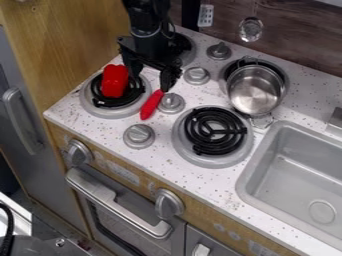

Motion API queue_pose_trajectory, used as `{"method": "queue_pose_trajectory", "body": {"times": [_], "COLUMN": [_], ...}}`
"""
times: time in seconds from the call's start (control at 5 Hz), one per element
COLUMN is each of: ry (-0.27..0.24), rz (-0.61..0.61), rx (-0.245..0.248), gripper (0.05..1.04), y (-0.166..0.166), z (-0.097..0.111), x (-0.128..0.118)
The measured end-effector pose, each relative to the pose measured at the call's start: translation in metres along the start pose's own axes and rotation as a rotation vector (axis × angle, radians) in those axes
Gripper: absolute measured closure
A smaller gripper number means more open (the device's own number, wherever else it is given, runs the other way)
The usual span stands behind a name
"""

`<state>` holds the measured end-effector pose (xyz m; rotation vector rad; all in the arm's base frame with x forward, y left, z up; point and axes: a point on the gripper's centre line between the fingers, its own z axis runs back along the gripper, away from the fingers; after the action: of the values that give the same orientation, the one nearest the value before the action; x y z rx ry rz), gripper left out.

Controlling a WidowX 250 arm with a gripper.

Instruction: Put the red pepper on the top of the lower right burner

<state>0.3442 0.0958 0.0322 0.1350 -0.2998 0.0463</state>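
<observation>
Speckled counter (208, 196), red pepper (114, 81) on the lower left burner (127, 101), long axis up-down in view, claw (151, 83) wide.

The black arm (145, 14) hangs down, jaws spread apart.

Pot (256, 91) shiny metal; cabinet side (67, 45) smooth wood.
</observation>
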Motion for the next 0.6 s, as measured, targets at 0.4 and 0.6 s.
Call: {"method": "queue_pose_trajectory", "body": {"times": [0.4, 0.6], "ry": [0.062, 0.060], "rz": [0.017, 0.064], "rx": [0.030, 0.093], "gripper": [0.086, 0.086], "y": [0.013, 0.037], "z": [-0.022, -0.021], "x": [-0.001, 0.014]}}
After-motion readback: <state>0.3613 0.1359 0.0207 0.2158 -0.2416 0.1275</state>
